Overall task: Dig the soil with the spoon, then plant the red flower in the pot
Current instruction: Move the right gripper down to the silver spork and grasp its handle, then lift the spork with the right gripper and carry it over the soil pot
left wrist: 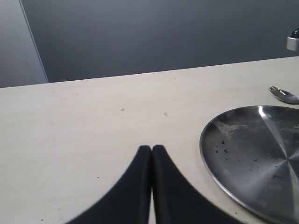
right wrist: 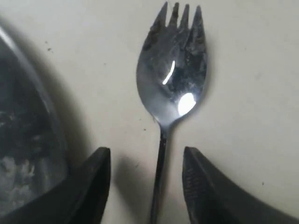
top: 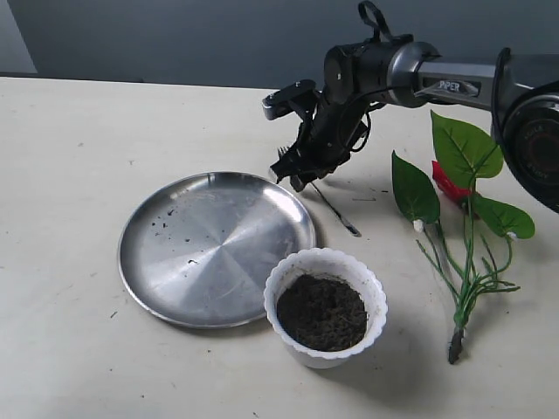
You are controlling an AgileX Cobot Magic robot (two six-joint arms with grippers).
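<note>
Currently my right claw (right wrist: 145,179) is open astride the spoon (right wrist: 170,88) handle; it lies flat, tines pointing away. Left claw (left wrist: 151,154) closed.

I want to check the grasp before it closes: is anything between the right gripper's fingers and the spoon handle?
Nothing visible. The right gripper is open, one finger either side of the spoon handle, with only bare table in the gaps. The steel plate lies off to one side.

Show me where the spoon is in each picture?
Exterior view: the spoon lies on the table right of the plate, under the right gripper.
Left wrist view: its pronged tip at the right edge.
Right wrist view: spoon centre, between open jaws.
Shared landmark: the plate.
</note>
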